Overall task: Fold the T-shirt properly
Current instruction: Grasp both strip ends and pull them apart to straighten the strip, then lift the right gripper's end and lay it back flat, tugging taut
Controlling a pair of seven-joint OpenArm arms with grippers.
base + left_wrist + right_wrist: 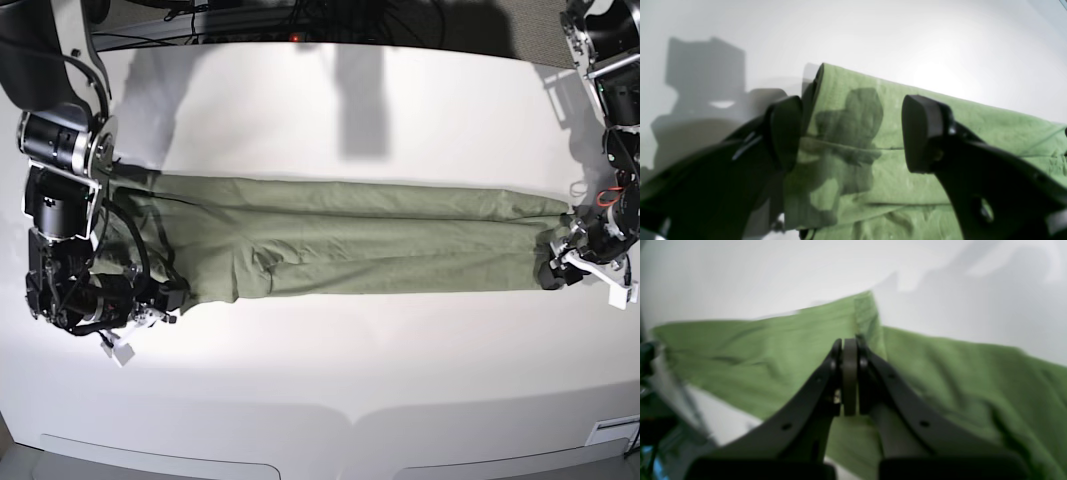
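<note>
The T-shirt (350,235) lies on the white table (330,110) as a long, narrow green band, folded lengthwise and stretched from one arm to the other across the table's middle. A lengthwise crease runs along the band, and the cloth is wrinkled, most of all toward the end held by the right arm.

The right gripper (849,346) sits at that end of the T-shirt, on the left side of the base view. Its 2 fingers (813,386) are pressed together with a thin fold of green cloth pinched between the tips, so it has hold of the T-shirt's edge. In the right wrist view the fabric spreads away from the pinch to both sides, with a stitched hem running up from the fingertips.

The left gripper (853,130) is at the opposite end of the T-shirt, on the right side of the base view. Its 2 fingers (925,133) stand wide apart, one beside the rolled outer edge of the cloth and one above the fabric, and they hold nothing. The gripper's shadow falls on the green cloth between them.
</note>
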